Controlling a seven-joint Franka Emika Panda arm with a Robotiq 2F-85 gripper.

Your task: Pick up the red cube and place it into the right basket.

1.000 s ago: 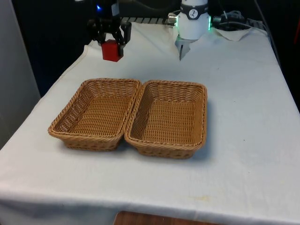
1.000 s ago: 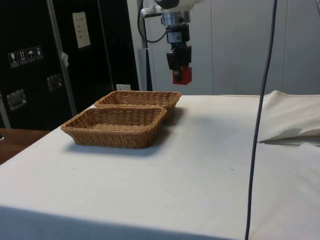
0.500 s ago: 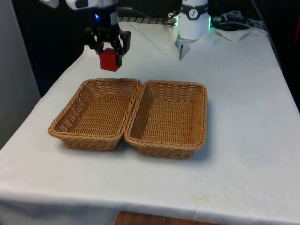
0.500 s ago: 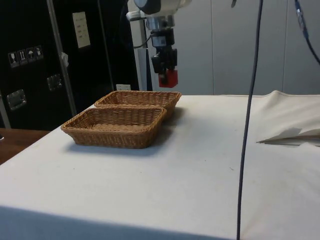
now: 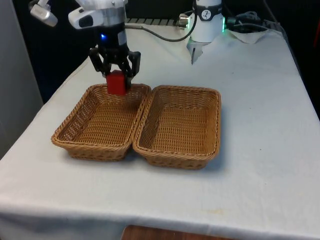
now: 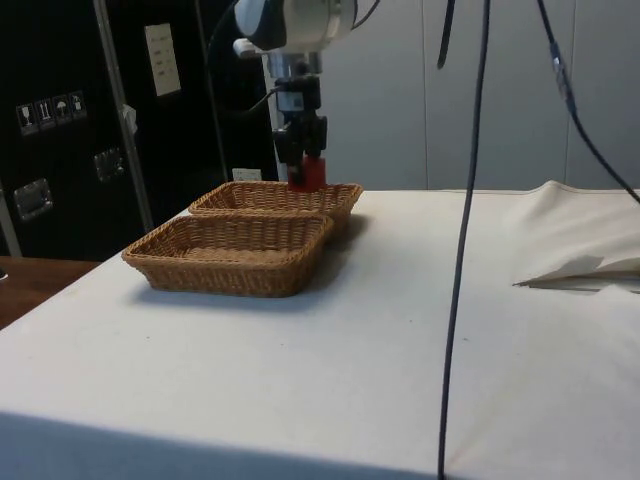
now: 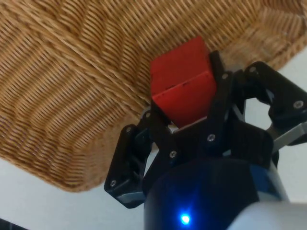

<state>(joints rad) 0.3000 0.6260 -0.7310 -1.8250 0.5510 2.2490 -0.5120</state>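
The red cube point(image 5: 116, 85) hangs in my gripper point(image 5: 116, 79), whose fingers are shut on it. It is just above the far end of the wicker basket point(image 5: 65, 131) on the front view's left. The second wicker basket point(image 5: 218, 125), on the front view's right, touches the first and holds nothing. From the side, the cube point(image 6: 307, 173) and gripper point(image 6: 303, 160) hang low over the farther basket point(image 6: 340, 190), with the nearer basket point(image 6: 230, 275) in front. In the wrist view the cube point(image 7: 184, 86) sits between the black fingers point(image 7: 223, 96) above the basket weave point(image 7: 72, 72), close to its rim.
The arm's white base point(image 5: 206, 25) stands at the table's far end. A dark cable point(image 6: 460, 250) hangs down in the side view. Folded cloth point(image 6: 590, 260) lies towards that view's right. White tablecloth lies open around both baskets.
The gripper has carried the cube from behind the baskets towards the front camera and lower, ending over the far end of the front view's left basket.
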